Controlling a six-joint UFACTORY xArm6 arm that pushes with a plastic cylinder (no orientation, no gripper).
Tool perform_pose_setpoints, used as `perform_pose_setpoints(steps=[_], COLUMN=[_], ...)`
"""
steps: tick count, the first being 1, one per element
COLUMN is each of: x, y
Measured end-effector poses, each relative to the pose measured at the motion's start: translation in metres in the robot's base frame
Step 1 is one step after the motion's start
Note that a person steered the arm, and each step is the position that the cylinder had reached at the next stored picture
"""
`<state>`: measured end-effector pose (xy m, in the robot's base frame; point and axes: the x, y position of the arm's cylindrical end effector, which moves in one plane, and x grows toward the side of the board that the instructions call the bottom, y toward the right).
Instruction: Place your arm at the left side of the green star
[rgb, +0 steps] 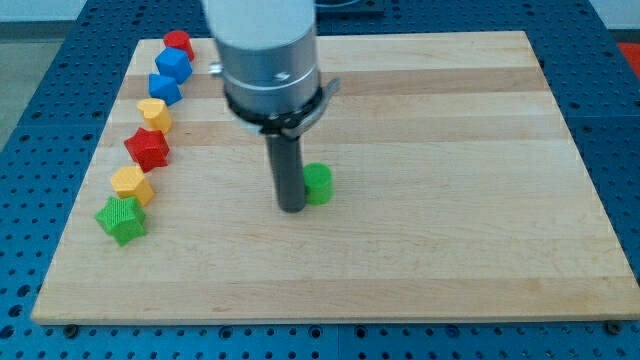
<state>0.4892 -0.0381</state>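
The green star (121, 219) lies near the wooden board's (450, 250) left edge, at the bottom of a curved line of blocks. My tip (292, 208) is near the board's middle, far to the right of the star. It touches or nearly touches the left side of a small green cylinder.
Above the star, the line runs up the left edge: an orange block (132, 185), a red star (148, 148), a yellow block (155, 114), two blue blocks (165, 88) (173, 65) and a red block (179, 44).
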Motion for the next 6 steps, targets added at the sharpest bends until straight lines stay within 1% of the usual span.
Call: perform_pose_setpoints(steps=[1, 2, 3, 4, 5, 6], x=[-0.001, 0.045, 0.086, 0.102, 0.102, 0.092], y=[0.016, -0.008, -0.077, -0.159, -0.23, -0.267])
